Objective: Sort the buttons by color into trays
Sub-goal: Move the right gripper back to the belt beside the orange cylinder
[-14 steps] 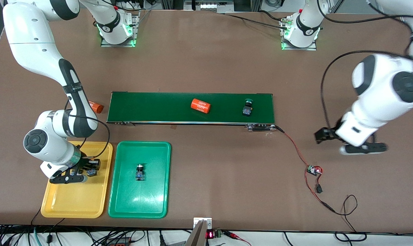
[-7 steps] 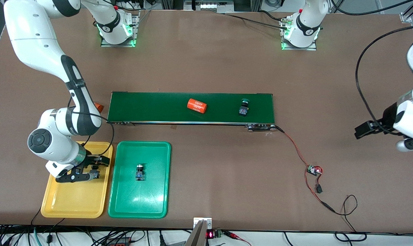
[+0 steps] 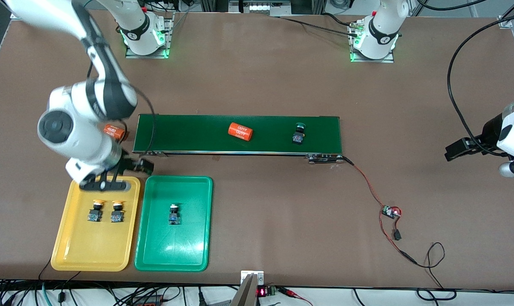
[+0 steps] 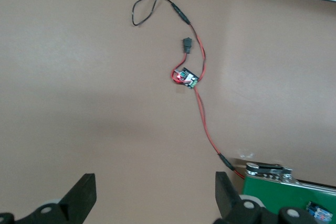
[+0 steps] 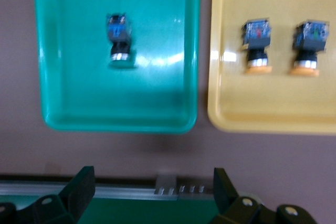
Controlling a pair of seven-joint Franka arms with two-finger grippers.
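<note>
Now two yellow-capped buttons [image 3: 95, 212] [image 3: 117, 212] lie side by side in the yellow tray [image 3: 91, 255], close to each other but apart. One button [image 3: 174, 213] lies in the green tray [image 3: 188, 255], which stands just beside the yellow one. A green-capped button [image 3: 299, 134] lies on the belt [image 3: 188, 136], toward the left arm's end, and an orange cylinder [image 3: 240, 131] lies near the middle of the belt. Another orange cylinder [image 3: 113, 131] is on the bench [image 3: 261, 85] just beside the belt end, at the right arm's end.

The right gripper [image 3: 106, 183] is over the yellow tray's edge nearest the belt; its fingers [image 5: 79, 190] are spread and hold nothing. The left gripper [image 3: 478, 157] waits over bare bench at the left arm's end, fingers [image 4: 81, 195] spread and empty. A red wire [image 3: 367, 182] runs from the belt to a small board [image 3: 390, 211].
</note>
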